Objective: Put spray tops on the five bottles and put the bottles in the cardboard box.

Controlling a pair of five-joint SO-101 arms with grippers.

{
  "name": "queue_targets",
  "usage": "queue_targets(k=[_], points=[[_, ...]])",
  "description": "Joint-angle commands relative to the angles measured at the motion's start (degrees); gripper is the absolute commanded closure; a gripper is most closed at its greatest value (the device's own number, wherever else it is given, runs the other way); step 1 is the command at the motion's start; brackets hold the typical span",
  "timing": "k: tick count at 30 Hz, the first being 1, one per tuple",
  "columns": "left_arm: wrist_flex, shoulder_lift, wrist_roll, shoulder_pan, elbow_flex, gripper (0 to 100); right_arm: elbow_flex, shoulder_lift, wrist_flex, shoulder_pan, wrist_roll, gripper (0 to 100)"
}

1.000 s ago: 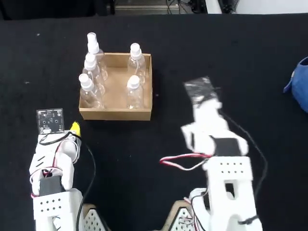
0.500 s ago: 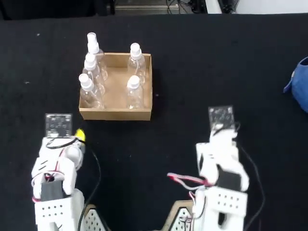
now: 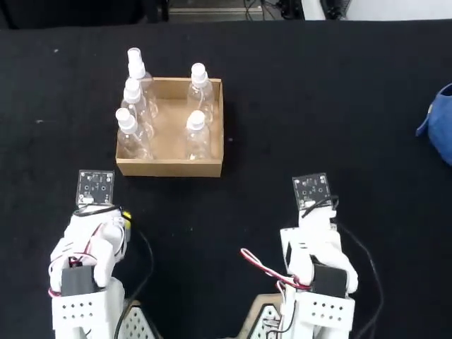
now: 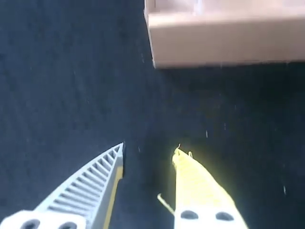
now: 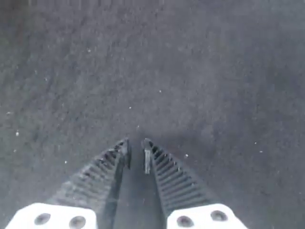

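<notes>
Five bottles (image 3: 195,131), each fitted with a spray top (image 3: 198,71), are seen in the box (image 3: 169,168), though the back-left one is hard to place. The task is judged complete. The left gripper (image 4: 149,149) is parted and empty over the counter (image 3: 318,106); the right gripper (image 5: 136,143) is nearly closed and empty. Only parking is called for.

1. Cardboard box (image 3: 169,168) sits upper left of centre, open top up, on the black table (image 3: 318,85).
2. 5 bottles (image 3: 198,140) stand upright in the box, 3 along its left side and 2 along its right. Each carries a white spray top (image 3: 198,71).
3. Left arm (image 3: 81,247) is at lower left, just below the box's left corner and apart from it.
4. Right arm (image 3: 314,244) is at lower centre-right, well apart from the box.
5. Blue object (image 3: 441,131) is cut off by the right edge.
</notes>
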Motion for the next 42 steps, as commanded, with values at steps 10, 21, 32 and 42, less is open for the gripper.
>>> queue_targets(k=[10,21,32,42], points=[[10.5,-0.5,0.7,1.1,1.6,97,-0.3,-3.6,0.9,-1.7,0.4,98.6],[10.6,-1.0,0.7,7.3,1.6,97,-0.4,-5.5,2.1,-9.2,0.6,98.6],[10.5,-0.6,0.6,7.2,1.6,97,-0.4,-5.5,2.0,-9.1,0.6,98.6],[10.5,-0.6,0.6,7.2,1.6,97,-0.4,-5.5,2.0,-9.1,0.6,98.6]])
